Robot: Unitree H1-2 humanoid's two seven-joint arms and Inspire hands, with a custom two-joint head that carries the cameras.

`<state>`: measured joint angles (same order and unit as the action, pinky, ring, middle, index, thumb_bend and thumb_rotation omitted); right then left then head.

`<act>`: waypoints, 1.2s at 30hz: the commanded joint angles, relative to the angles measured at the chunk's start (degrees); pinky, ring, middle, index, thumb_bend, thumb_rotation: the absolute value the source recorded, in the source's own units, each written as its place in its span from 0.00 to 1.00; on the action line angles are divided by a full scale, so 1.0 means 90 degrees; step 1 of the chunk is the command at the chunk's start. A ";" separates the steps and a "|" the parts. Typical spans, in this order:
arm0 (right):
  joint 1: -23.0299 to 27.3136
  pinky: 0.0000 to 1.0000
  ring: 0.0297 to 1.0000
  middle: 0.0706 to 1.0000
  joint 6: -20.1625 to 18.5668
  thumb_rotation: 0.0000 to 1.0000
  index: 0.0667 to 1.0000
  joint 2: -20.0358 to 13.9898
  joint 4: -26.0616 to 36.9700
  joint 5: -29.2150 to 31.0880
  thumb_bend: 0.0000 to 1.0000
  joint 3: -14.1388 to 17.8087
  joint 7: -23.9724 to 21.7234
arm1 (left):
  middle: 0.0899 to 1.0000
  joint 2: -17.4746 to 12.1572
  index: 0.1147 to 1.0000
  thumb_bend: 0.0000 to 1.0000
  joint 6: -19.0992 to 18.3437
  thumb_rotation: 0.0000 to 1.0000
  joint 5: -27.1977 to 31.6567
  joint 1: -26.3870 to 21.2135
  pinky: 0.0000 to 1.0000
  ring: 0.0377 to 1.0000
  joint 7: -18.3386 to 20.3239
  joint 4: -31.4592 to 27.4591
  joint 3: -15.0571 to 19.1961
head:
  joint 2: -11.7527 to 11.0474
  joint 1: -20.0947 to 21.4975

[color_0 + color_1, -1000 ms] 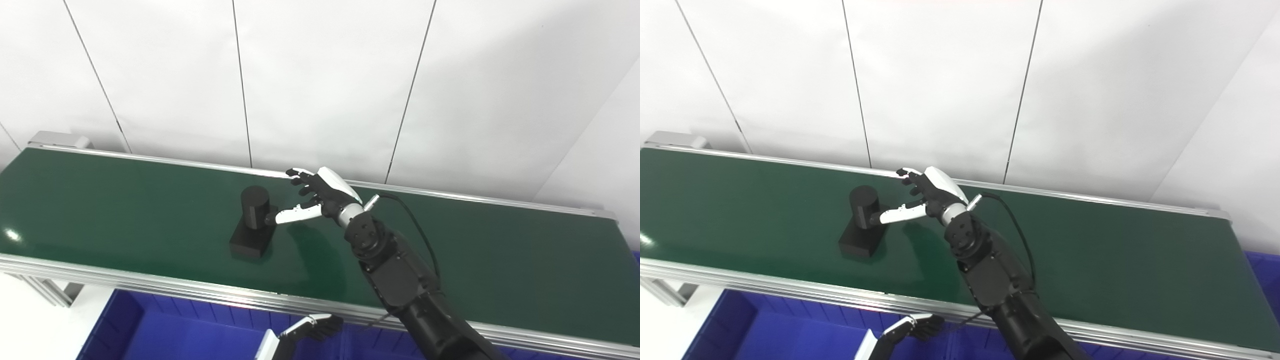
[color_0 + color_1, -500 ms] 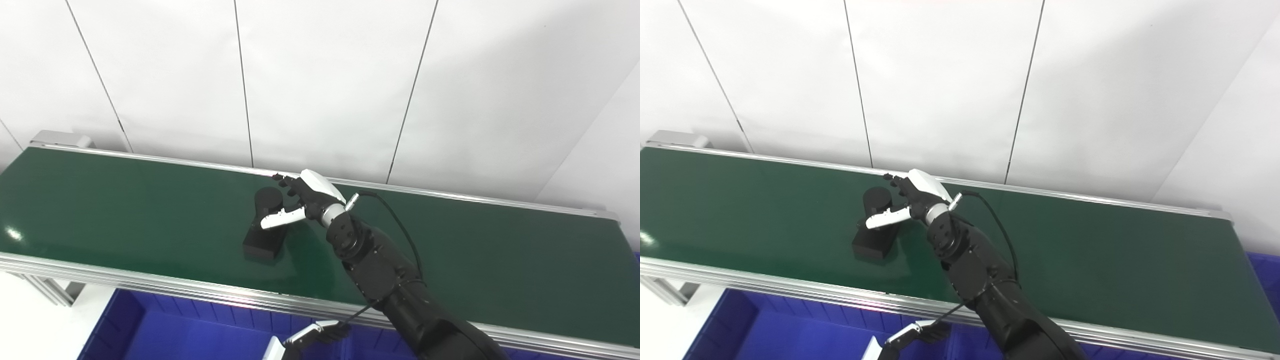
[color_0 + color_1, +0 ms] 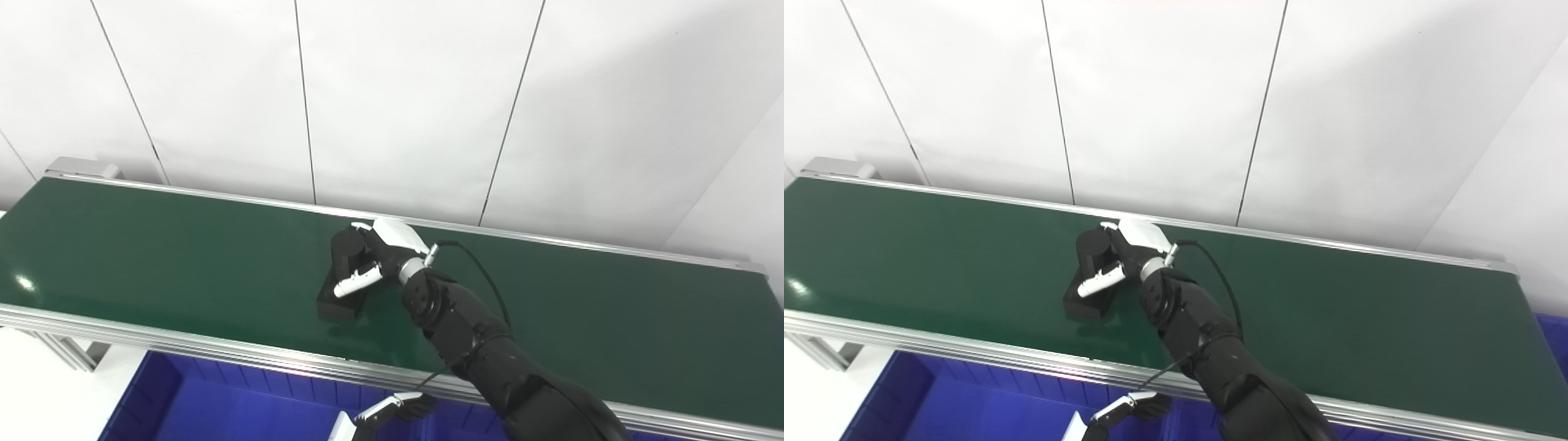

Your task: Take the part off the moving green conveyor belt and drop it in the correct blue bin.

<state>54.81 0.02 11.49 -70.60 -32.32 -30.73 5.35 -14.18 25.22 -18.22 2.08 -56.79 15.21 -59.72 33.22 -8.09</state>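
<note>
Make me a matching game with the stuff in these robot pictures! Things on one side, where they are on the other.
Things:
1. black part
2. right hand
3. left hand
4. blue bin

Places:
A. low at the picture's bottom edge, holding nothing
B. under the belt's near rail
C. standing on the green conveyor belt
D. open beside the part's round top

Pairs: 1-C, 2-D, 3-A, 4-B
</note>
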 commanded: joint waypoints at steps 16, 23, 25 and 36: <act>-0.0078 0.30 0.34 0.44 0.1340 0.00 0.46 0.0111 -0.0422 0.0115 0.52 0.0241 0.1933 | 0.67 -0.0081 0.69 0.96 0.0189 0.31 -0.0204 -0.0079 0.62 0.64 -0.0031 -0.0126 0.0085 | 0.0013 0.0122; -0.0175 0.32 0.35 0.44 0.1487 0.00 0.46 0.0067 -0.0338 0.0359 0.52 0.0517 0.2079 | 0.67 -0.0198 0.70 0.95 0.0189 0.31 -0.0048 -0.0124 0.61 0.64 0.0160 -0.0139 0.0221 | 0.0030 0.0269; -0.0261 0.32 0.35 0.44 0.1511 0.00 0.46 0.0033 -0.0193 0.0431 0.52 0.0604 0.2095 | 0.67 -0.0232 0.70 0.96 0.0189 0.31 0.0016 -0.0101 0.60 0.64 0.0266 -0.0168 0.0309 | 0.0067 0.0363; -0.2121 0.33 0.37 0.44 0.0549 0.00 0.46 -0.0606 0.3672 0.0560 0.52 0.1076 0.1360 | 0.70 -0.0427 0.71 0.93 0.0189 0.32 0.0566 0.0103 0.59 0.66 0.1082 -0.0536 0.0889 | 0.0423 0.1157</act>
<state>35.57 6.37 6.24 -43.09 -27.60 -22.00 18.21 -17.47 25.37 -13.04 2.91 -47.51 12.35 -52.25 36.74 1.14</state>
